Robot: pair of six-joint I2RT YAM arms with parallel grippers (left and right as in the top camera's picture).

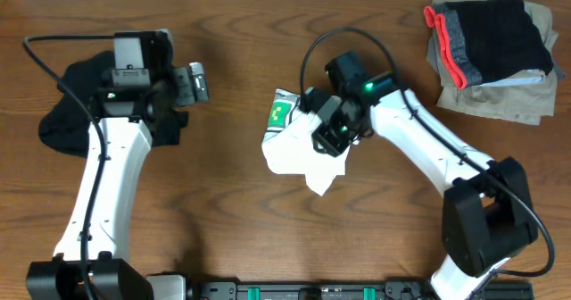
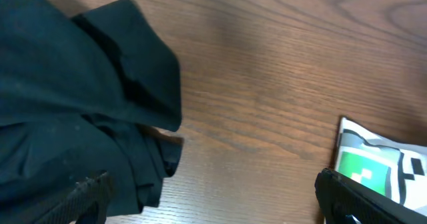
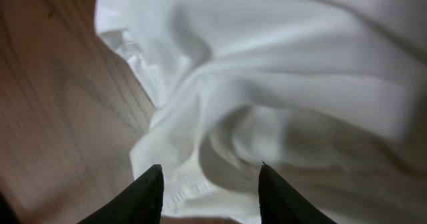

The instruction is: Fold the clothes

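Observation:
The white T-shirt lies crumpled at the table's middle, with its green-and-yellow print on the far left side. My right gripper hovers over it. In the right wrist view the right gripper has its jaws apart above a rumpled hem of the T-shirt, gripping nothing. The black garment lies bunched at the left, partly under my left arm. My left gripper stands wide open just right of it, over bare wood. In the left wrist view the left gripper is empty, the black garment lies to the left and the print to the right.
A pile of clothes sits at the back right corner: a grey garment with red-orange trim, a dark piece and a khaki-olive garment underneath. Bare wooden table lies between the two arms.

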